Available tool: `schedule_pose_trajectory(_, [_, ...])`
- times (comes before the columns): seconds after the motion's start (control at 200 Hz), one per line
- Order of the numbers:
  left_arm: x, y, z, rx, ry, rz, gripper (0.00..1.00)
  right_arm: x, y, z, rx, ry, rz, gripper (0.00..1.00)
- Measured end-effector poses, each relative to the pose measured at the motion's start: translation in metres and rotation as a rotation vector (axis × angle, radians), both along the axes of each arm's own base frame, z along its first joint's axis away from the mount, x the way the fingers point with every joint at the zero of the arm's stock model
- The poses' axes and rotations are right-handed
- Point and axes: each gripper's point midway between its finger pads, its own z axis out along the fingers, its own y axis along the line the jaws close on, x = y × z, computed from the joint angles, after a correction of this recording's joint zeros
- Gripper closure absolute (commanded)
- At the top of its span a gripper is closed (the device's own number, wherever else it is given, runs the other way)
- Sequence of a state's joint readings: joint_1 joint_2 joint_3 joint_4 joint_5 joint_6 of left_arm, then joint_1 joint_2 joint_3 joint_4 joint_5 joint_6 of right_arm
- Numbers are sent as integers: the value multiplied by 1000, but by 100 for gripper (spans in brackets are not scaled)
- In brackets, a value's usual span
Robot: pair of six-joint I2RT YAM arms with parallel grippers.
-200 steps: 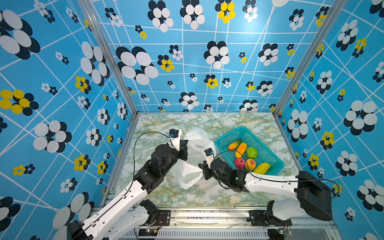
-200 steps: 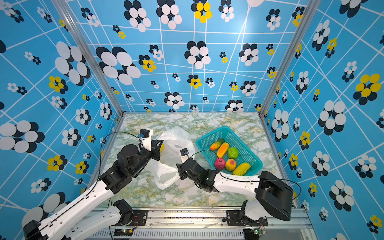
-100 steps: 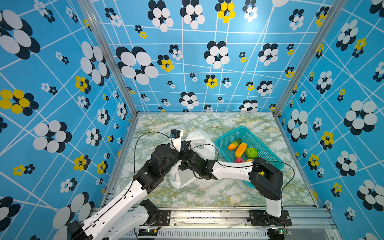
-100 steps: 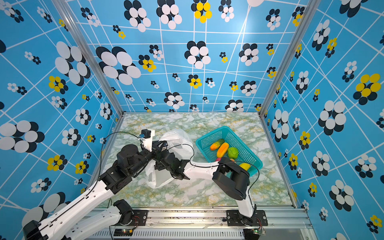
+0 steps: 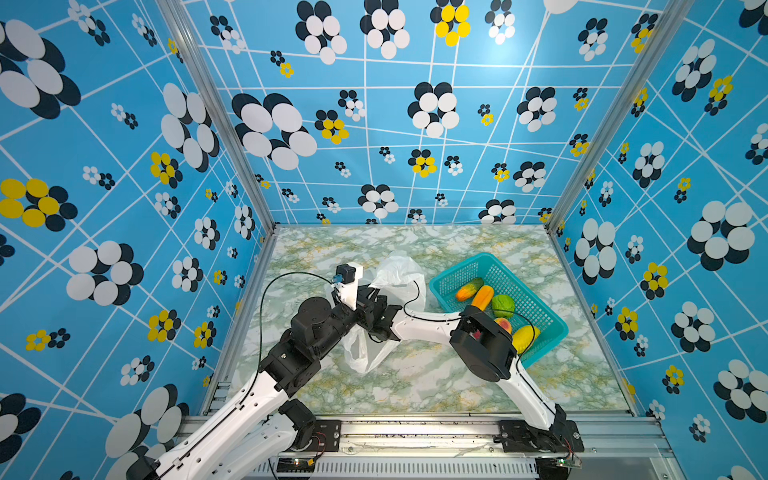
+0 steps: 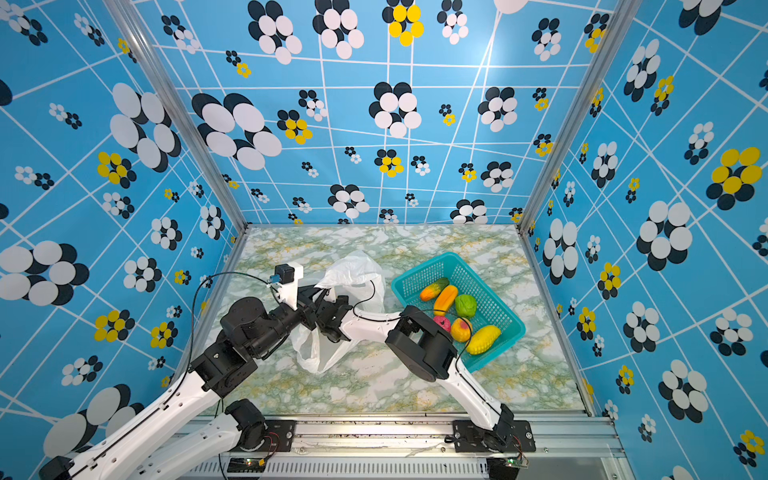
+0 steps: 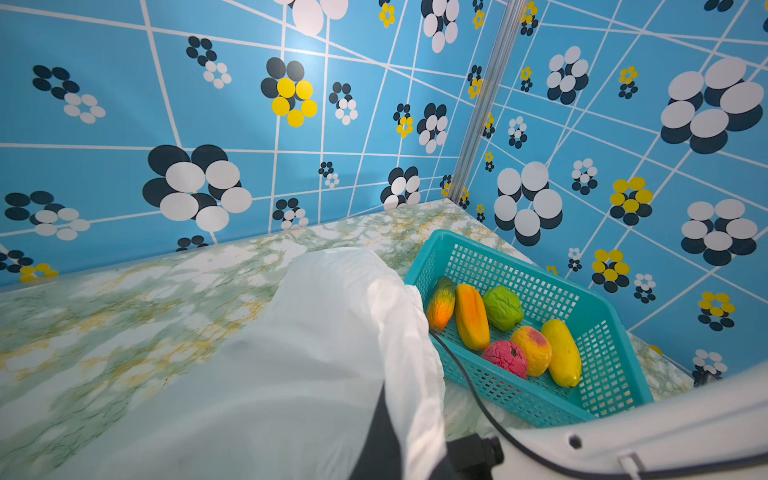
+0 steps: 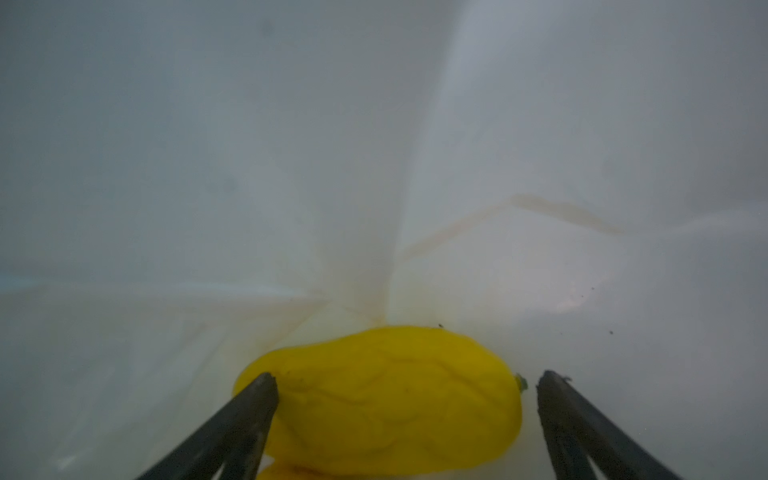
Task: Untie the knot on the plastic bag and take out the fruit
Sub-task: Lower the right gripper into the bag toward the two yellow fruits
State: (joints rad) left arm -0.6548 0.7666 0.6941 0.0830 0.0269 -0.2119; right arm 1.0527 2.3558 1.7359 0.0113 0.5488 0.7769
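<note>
The taking-out step is in hand: the plastic bag (image 5: 399,270) is held up by the tightly closed left gripper (image 5: 372,301), and the right gripper (image 8: 407,378) is inside it with fingers (image 8: 249,411) spread wide. 1 yellow fruit (image 8: 386,407) lies between the fingers, touching 1 of them. Next, it must be squeezed gently and lifted out.

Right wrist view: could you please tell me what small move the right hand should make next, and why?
Probably close the right hand on the yellow fruit: its open fingers straddle the fruit inside the plastic bag, so a gentle squeeze should secure it for lifting out.
</note>
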Motion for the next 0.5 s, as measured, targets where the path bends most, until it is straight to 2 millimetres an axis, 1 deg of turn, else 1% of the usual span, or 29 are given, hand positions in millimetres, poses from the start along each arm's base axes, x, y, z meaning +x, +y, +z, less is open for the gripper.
schedule_pose_trajectory(0.17, [0, 0, 0, 2, -2, -1, 100, 15, -5, -10, 26, 7, -66, 1])
schedule_pose_trajectory(0.215, [0, 0, 0, 3, -2, -1, 100, 17, -8, -13, 28, 12, -75, 2])
schedule_pose_trajectory(0.255, [0, 0, 0, 3, -2, -1, 100, 18, -10, -17, 32, 18, -85, 8])
schedule_pose_trajectory(0.365, [0, 0, 0, 3, -1, 0, 100, 21, -16, -24, 66, 13, -104, 33])
schedule_pose_trajectory(0.445, [0, 0, 0, 3, -2, 0, 100, 22, -20, -20, 99, 6, -112, 43])
schedule_pose_trajectory(0.5, [0, 0, 0, 3, -1, 0, 100, 22, -24, -17, 109, -2, -114, 48])
